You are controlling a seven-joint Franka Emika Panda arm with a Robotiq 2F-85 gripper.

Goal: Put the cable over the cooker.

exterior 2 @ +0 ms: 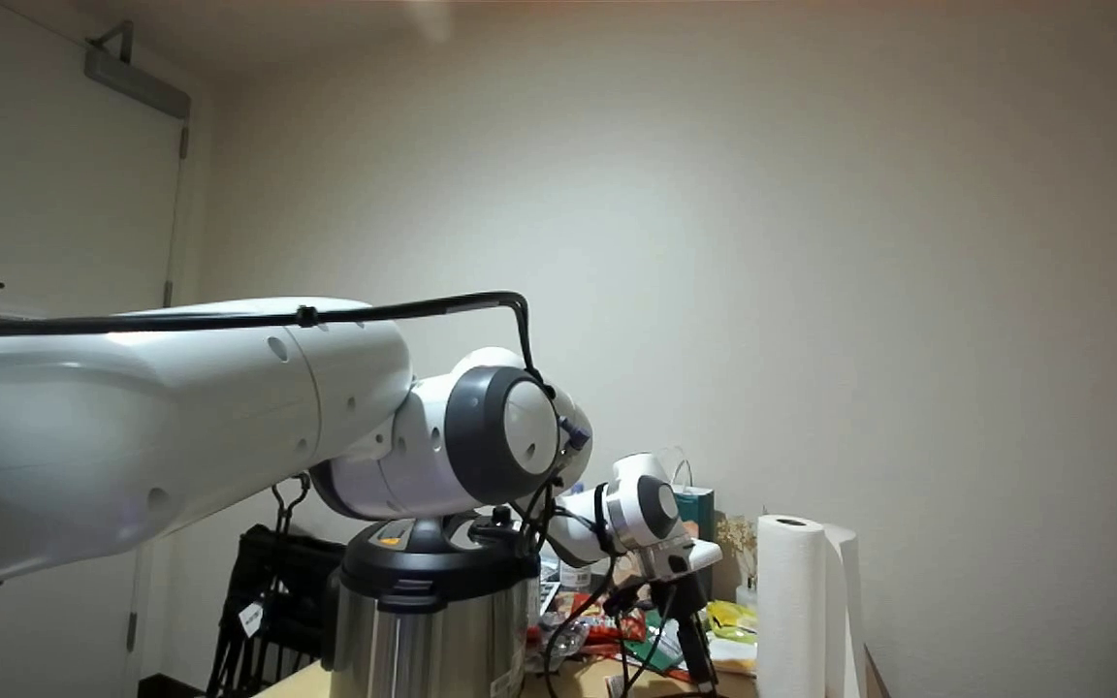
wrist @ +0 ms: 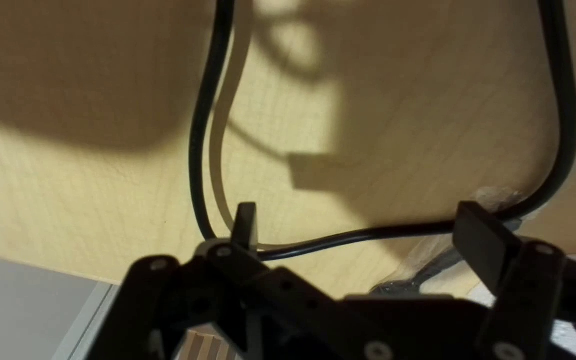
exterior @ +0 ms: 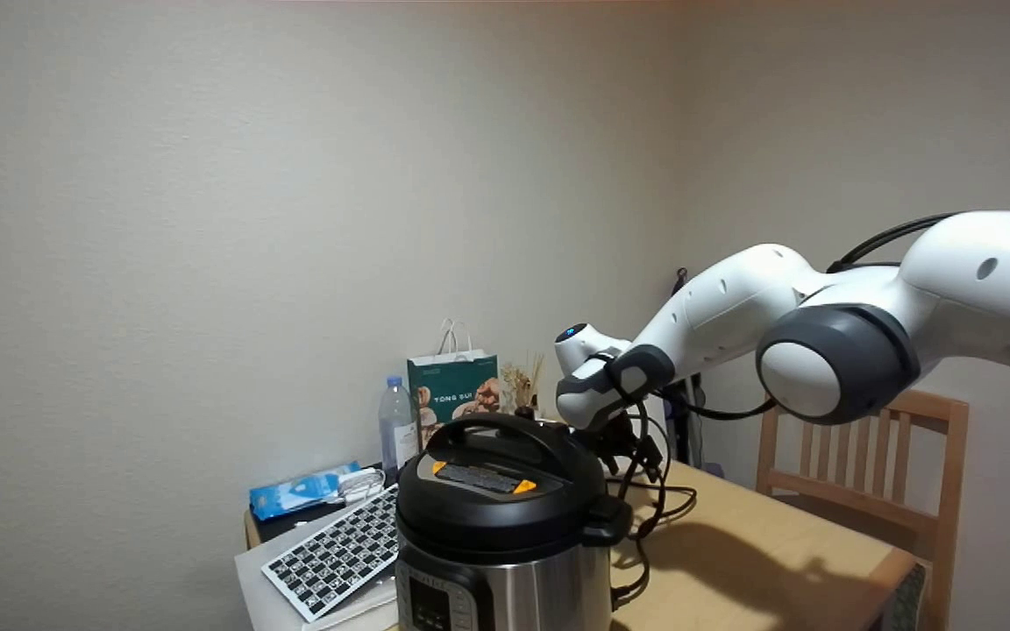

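Hanging low above the bench (exterior: 733,513), the claw (wrist: 359,227) is standing with its fingers (wrist: 484,245) spread wide and is gripping nothing, while in the wrist view the cable (wrist: 199,145) is curving across the wood and passing behind both of them. Near the claw, in an exterior view, the cooker (exterior: 505,526) is standing upright, with the cable running out from its lower side, and in an exterior view a paper-towel roll (exterior 2: 791,601) is showing to the right of the claw.
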